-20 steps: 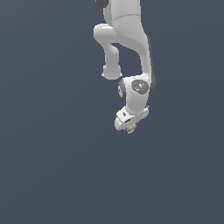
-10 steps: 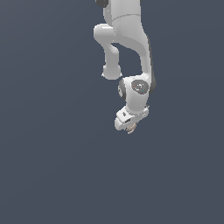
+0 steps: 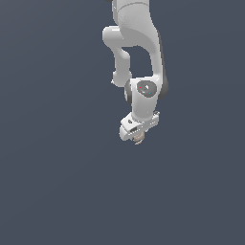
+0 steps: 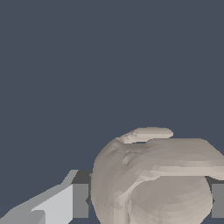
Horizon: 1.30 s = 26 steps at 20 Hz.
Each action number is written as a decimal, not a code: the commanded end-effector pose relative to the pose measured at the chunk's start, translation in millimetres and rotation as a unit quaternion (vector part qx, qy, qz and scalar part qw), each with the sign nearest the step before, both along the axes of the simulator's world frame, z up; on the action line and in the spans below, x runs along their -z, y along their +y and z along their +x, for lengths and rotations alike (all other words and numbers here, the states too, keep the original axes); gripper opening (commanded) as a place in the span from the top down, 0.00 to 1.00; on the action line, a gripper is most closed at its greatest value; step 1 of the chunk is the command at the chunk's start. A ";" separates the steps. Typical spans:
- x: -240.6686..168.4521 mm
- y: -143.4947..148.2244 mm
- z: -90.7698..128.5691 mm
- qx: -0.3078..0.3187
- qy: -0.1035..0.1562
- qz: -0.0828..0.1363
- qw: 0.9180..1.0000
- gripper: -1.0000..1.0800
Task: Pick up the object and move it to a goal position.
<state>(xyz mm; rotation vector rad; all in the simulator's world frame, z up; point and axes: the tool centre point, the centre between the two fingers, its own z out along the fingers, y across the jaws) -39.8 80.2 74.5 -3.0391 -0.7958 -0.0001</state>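
— Where was the ball (image 4: pixel 153 179)?

— Between the fingers (image 4: pixel 65 203) of the white hand (image 3: pixel 138 135), pads pressed to either side. The exterior view showed only a tan-brown bit of it under the hand.

— So the hand had it?

— Yes, closed on the ball, fingers spread just its width.

— And the arm (image 3: pixel 139 57)?

— It hung from the top edge, wrist bent downward, against plain dark grey.

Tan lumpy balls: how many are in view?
1. The ball sits between the end effector fingers, mostly hidden in the exterior view. None elsewhere.
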 end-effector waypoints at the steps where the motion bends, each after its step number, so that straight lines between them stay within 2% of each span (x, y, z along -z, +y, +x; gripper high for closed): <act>1: -17.0 -14.2 4.8 0.000 0.000 0.000 1.000 1.00; 20: -191.4 -158.6 55.6 0.000 0.000 0.001 1.000 1.00; 26: -236.3 -196.0 70.3 0.000 0.000 0.001 1.000 1.00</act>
